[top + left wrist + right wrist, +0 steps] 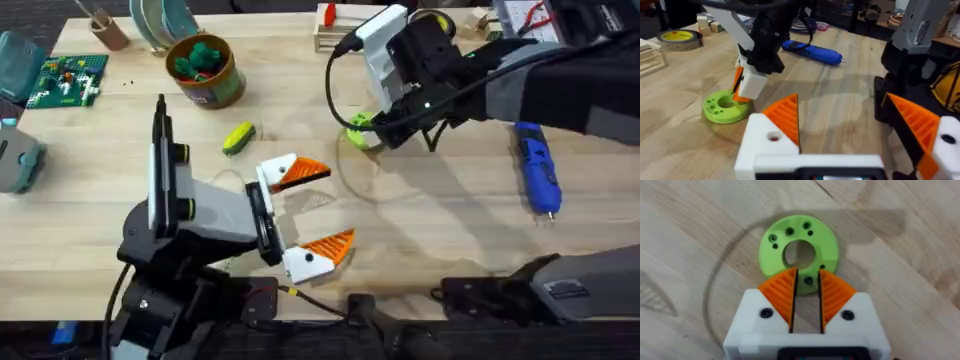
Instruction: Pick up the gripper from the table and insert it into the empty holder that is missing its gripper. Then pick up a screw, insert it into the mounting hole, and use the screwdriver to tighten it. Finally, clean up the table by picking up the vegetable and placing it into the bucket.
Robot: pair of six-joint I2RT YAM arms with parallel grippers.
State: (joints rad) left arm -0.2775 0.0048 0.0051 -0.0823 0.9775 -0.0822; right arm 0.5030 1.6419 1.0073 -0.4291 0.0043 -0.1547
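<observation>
My right gripper (372,128) (807,277) points down at the near rim of a bright-green ring disc (360,137) (827,247). Its orange pads are partly open, and I see the disc's near rim between their tips. The left gripper (338,204) (840,100) hovers open over the table's middle, with orange pads on both white mounts. The yellow-green vegetable (238,137) lies behind it, in front of the brown bucket (235,75), which holds dark green toy pieces. The blue screwdriver (535,165) (812,52) lies at the right. The loose gripper, empty holder and screw are out of view.
A green brick plate (65,80) and a grey device (15,155) sit at the left. A wooden rack (340,30) stands at the back. A yellow tape roll (677,37) lies behind the ring disc (722,107).
</observation>
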